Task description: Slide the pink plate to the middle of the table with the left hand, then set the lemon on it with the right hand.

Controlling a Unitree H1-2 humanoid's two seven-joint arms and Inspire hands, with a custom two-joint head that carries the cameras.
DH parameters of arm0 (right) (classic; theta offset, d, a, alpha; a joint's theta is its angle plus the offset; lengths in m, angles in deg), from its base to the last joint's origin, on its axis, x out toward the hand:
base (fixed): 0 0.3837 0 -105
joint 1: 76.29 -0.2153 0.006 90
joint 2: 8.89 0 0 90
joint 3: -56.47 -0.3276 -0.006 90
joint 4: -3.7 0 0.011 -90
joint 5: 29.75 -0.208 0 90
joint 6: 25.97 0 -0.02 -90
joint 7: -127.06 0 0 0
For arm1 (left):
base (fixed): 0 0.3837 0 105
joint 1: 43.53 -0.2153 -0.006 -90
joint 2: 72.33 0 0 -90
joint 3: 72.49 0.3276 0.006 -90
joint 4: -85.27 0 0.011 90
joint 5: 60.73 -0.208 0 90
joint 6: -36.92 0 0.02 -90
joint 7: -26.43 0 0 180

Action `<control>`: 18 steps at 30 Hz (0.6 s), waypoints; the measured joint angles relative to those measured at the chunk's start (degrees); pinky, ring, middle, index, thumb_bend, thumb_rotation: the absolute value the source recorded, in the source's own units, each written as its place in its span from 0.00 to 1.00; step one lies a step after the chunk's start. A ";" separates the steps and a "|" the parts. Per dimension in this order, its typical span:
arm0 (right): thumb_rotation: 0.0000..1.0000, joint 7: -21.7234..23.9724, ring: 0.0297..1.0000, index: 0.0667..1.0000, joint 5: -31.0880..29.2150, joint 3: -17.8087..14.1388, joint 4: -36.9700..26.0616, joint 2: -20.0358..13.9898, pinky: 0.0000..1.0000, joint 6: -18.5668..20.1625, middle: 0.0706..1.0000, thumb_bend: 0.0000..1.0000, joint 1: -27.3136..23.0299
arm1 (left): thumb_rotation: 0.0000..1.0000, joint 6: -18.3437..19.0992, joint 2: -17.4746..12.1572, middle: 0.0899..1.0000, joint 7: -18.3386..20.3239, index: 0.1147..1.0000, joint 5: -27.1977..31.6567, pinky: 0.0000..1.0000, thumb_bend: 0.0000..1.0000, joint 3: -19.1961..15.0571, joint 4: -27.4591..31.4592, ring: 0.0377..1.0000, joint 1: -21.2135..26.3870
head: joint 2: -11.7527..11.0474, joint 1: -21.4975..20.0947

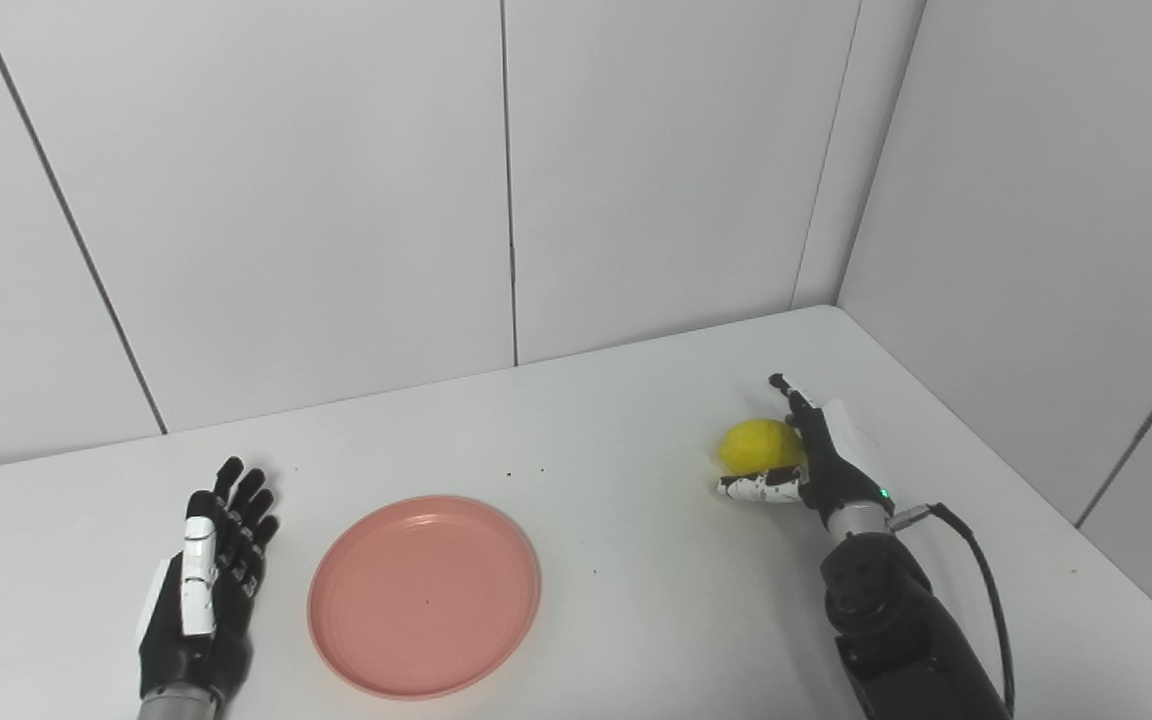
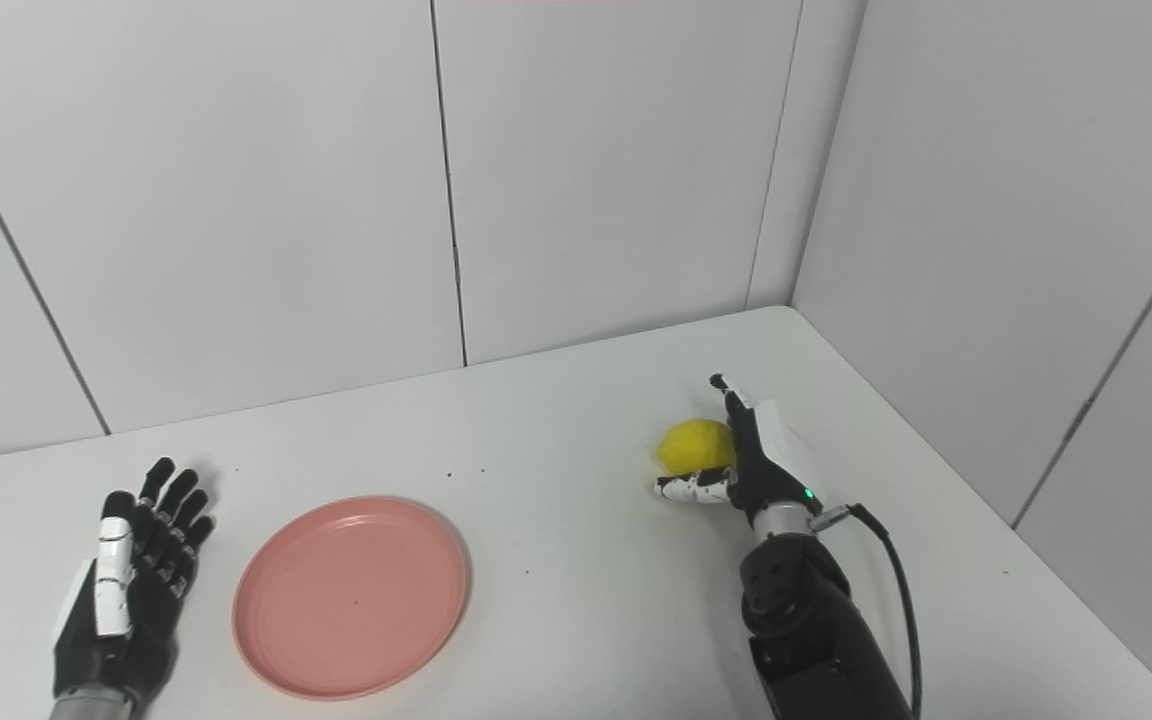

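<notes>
Right hand [image 1: 806,465] spread around lemon [image 1: 758,445], thumb below it, fingers beside; firm grip not discernible. Left hand [image 1: 206,590] flat on table [image 1: 636,600], fingers apart, holding nothing; pink plate [image 1: 424,595] just to its right.

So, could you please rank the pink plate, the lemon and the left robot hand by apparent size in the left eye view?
1. Round pink plastic plate, clearly largest.
2. Black-and-white left robot hand, open flat beside the plate; it sits nearer the camera, which may flatter it.
3. Small yellow lemon, clearly smallest.
</notes>
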 measured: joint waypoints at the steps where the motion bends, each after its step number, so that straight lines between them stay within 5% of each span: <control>1: 0.00 -0.33 0.67 0.87 -0.12 -0.06 0.21 -0.01 0.57 0.00 0.91 0.83 -0.17 | 1.00 0.01 0.00 0.98 0.00 0.99 0.00 1.00 0.57 -0.03 0.08 0.99 -0.07 | -0.09 0.00; 3: 0.00 -1.28 0.52 0.87 -0.36 -0.07 0.86 -0.02 0.41 -0.02 0.90 0.81 -0.47 | 1.00 0.03 0.00 0.98 0.00 0.99 0.00 1.00 0.56 -0.04 0.16 0.99 -0.11 | -0.09 0.17; 4: 0.00 -1.86 0.47 0.87 -0.66 -0.08 1.33 -0.03 0.32 -0.07 0.90 0.64 -0.63 | 1.00 0.06 0.00 0.98 0.00 0.99 -0.01 1.00 0.56 -0.03 0.19 0.99 -0.13 | -0.09 0.18; 7: 0.00 -2.19 0.43 0.84 -1.92 -0.16 1.96 -0.09 0.19 -0.25 0.84 0.53 -0.79 | 1.00 0.06 0.00 0.98 0.00 0.99 -0.01 1.00 0.57 -0.02 0.26 0.99 -0.16 | -0.09 0.26; 10: 0.00 -2.69 0.43 0.79 -2.37 -0.12 2.05 0.16 0.20 -0.25 0.77 0.52 -0.65 | 1.00 0.06 0.00 0.98 0.00 0.99 -0.01 1.00 0.58 -0.01 0.32 0.99 -0.20 | -0.09 0.35; 14: 0.00 -4.45 0.45 0.67 -1.30 0.83 2.02 0.16 0.41 -0.26 0.63 0.51 -0.27 | 1.00 0.07 0.00 0.98 0.00 0.99 -0.01 1.00 0.58 0.04 0.59 0.99 -0.32 | 0.00 0.44; 18: 0.00 -6.95 0.43 0.54 0.03 1.82 1.95 0.15 0.21 -0.45 0.45 0.52 0.19 | 1.00 0.12 -0.02 0.98 0.00 0.99 -0.05 1.00 0.57 0.12 0.96 0.99 -0.57 | 0.00 0.44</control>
